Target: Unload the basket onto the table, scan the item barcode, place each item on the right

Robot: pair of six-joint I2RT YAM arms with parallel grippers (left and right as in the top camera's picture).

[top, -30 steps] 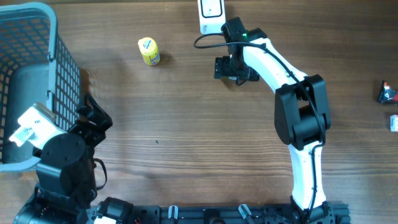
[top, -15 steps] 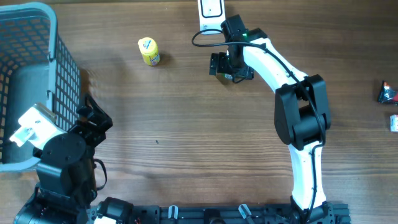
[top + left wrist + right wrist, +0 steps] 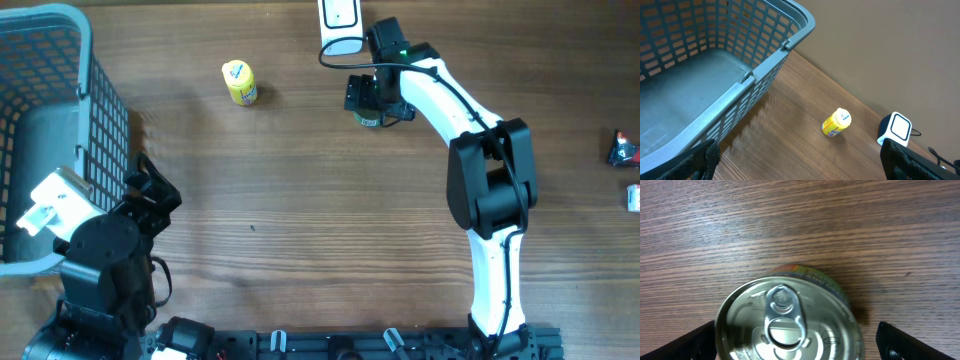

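r fingers (image 3: pixel 902 344) apart, can (image 3: pixel 787 322) between

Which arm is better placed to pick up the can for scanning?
Right. Its open claw hangs directly over the can, fingers on either side of it, near the scanner. The left claw sits far off beside the basket.

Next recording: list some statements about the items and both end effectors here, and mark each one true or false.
1. The can stands upright between the right end effector's open fingers. True.
2. The yellow bottle is inside the basket. False: it is on the table, outside the basket.
3. The left end effector holds the scanner. False: it is open and empty beside the basket; the scanner sits at the table's far edge.
4. The can's pull-tab lid faces up. True.
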